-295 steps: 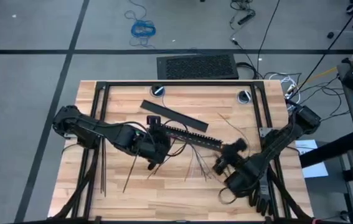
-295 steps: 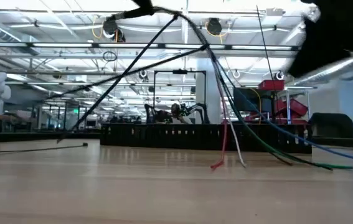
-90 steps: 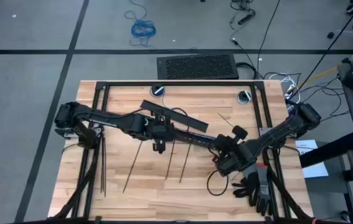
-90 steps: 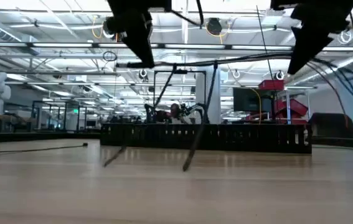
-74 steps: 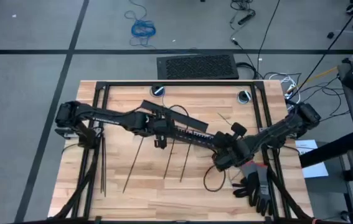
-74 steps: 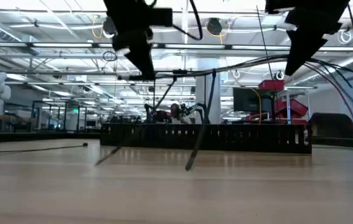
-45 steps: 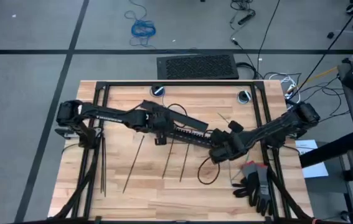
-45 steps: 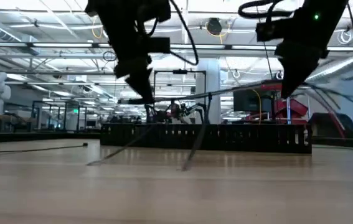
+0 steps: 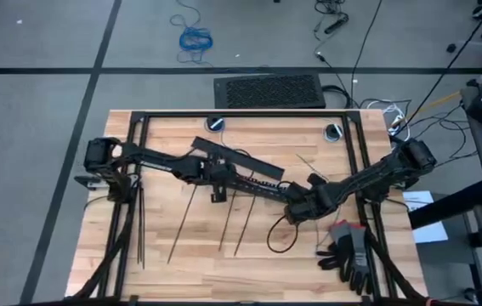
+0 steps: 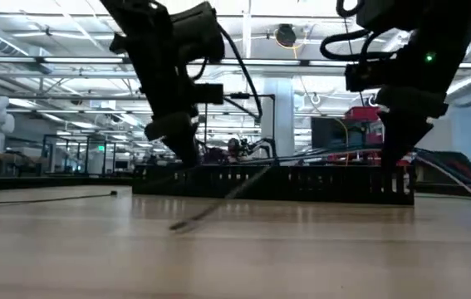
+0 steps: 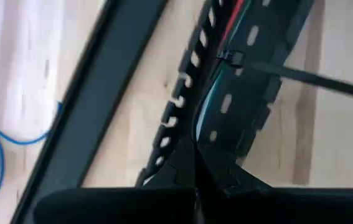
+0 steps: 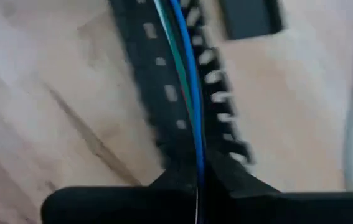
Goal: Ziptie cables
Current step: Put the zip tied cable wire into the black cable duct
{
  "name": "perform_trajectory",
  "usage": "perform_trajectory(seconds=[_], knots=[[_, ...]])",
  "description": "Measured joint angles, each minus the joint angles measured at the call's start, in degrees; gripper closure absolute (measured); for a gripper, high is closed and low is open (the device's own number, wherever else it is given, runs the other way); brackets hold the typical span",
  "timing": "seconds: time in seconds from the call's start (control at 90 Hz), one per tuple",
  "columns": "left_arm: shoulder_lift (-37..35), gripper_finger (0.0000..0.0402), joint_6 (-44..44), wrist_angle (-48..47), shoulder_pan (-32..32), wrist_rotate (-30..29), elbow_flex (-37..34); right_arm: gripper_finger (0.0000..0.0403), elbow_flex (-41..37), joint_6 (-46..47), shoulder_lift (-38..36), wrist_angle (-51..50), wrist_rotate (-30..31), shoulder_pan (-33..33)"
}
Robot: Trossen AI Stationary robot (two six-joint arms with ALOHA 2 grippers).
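Cables (image 12: 185, 68): thin blue, green and pale strands, with one red strand visible in the left wrist view, drawn out straight and taut along the trough of the slotted bar (image 9: 253, 177), mid-surface. One end pinched in the left claw (image 9: 216, 180) at the bar's left end; other end pinched in the right claw (image 9: 294, 206) at the bar's right end. Strands gathered close side by side, running from each claw's closed tips straight down the channel. One ziptie (image 11: 232, 57) already cinched around the bundle near the left claw, its long black tail sticking out sideways across the bar's edge. In the low view, bundle stretched almost level just above the bar, loose ends fanning out and drooping past the right claw at the far right.

Slotted bar: black, comb-toothed along both edges, lying diagonally across the wooden surface (image 9: 172, 255). Flat black bar (image 9: 239, 159) just behind it, partly under the left arm.

Spare zipties (image 9: 180, 224): thin straight black strips, several lying loose on the surface in front of the left claw, apart from one another, slanting toward the near edge; more lying along the left frame rail.

Black cable loop (image 9: 281, 237): hanging below the right claw, over the surface.

Gloves (image 9: 351, 255): dark pair, lying at the surface's near right corner, beside the right arm.

Coiled blue cable (image 9: 195, 38): on the floor beyond the surface.
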Motion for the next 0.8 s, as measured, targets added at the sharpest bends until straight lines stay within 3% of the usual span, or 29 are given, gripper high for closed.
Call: perform_trajectory(seconds=[0.411,0.8], knots=[[0.9,0.0401,-0.4,-1.3,0.1,-0.5,0.1,0.0393,-0.4,-4.5,0.6,5.0,-1.0,0.0],[0.7,0.0401,-3.5,-2.5,-1.0,-0.6,0.3,0.0272,-0.4,-1.1,0.5,-0.5,-0.6,0.6]])
